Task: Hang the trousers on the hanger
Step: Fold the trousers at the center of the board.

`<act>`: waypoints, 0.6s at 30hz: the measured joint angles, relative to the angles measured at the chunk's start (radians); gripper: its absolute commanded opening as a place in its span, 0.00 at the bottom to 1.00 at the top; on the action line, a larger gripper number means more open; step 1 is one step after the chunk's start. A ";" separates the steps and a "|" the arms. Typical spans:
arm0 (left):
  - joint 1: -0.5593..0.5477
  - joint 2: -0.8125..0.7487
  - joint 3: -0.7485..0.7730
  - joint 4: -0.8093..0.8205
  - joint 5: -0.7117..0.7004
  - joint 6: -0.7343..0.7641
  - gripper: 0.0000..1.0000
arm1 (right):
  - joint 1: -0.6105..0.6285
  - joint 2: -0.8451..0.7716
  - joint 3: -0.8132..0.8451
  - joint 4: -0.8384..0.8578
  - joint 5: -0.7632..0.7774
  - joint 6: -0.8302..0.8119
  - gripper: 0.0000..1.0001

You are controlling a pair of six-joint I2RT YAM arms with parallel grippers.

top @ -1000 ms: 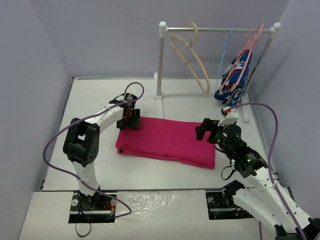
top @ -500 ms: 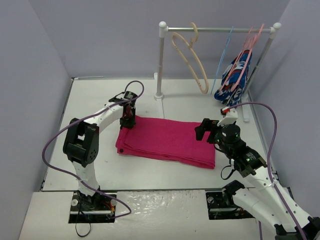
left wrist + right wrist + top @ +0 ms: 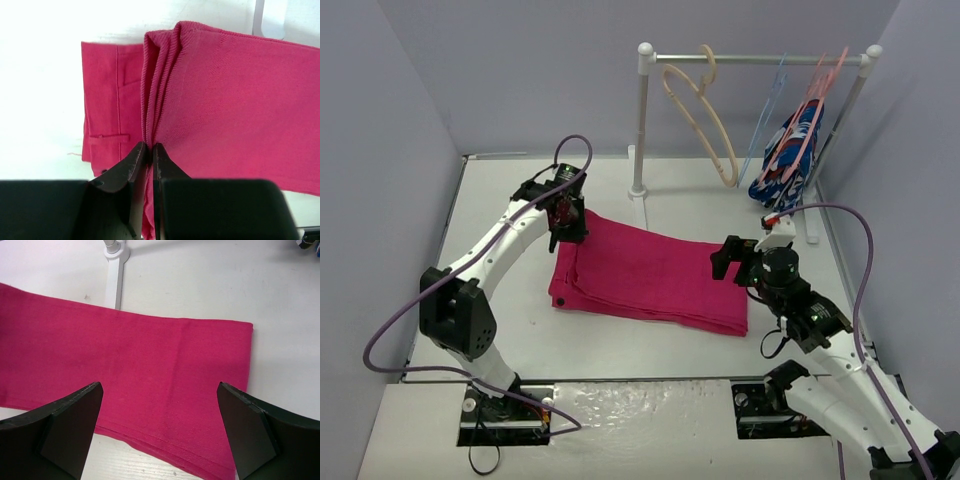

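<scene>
The magenta-pink trousers (image 3: 655,275) lie folded across the middle of the table. My left gripper (image 3: 567,222) is shut on their far left corner, and the cloth there is pulled up into a bunched fold (image 3: 160,90) between the fingertips (image 3: 149,150). My right gripper (image 3: 735,265) hovers open over the trousers' right end (image 3: 150,355), its fingers (image 3: 70,425) wide apart with nothing between them. The pale beige hanger (image 3: 705,115) hangs by its hook on the rail at the back, apart from both grippers.
A white rack with a top rail (image 3: 760,60) stands at the back; its foot (image 3: 116,270) lies just beyond the trousers. A thin blue wire hanger (image 3: 767,110), salmon-pink hangers (image 3: 820,85) and a blue patterned garment (image 3: 790,150) hang on the right. Walls close in on both sides.
My left gripper closed on the trousers' far left corner and then rose, lifting that corner off the table. The right arm has stayed where it was.
</scene>
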 measured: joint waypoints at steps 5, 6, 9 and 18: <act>0.000 -0.035 -0.075 -0.023 -0.016 -0.024 0.00 | 0.000 0.070 0.000 -0.003 0.025 0.038 0.95; 0.002 -0.035 -0.088 -0.025 -0.021 -0.026 0.00 | 0.000 0.091 -0.003 -0.003 0.028 0.048 0.94; 0.013 -0.032 -0.121 -0.025 -0.039 -0.029 0.00 | 0.000 0.165 -0.022 -0.001 0.035 0.080 0.93; 0.082 0.054 -0.183 0.009 -0.122 -0.028 0.00 | -0.011 0.391 -0.118 0.023 0.015 0.151 0.92</act>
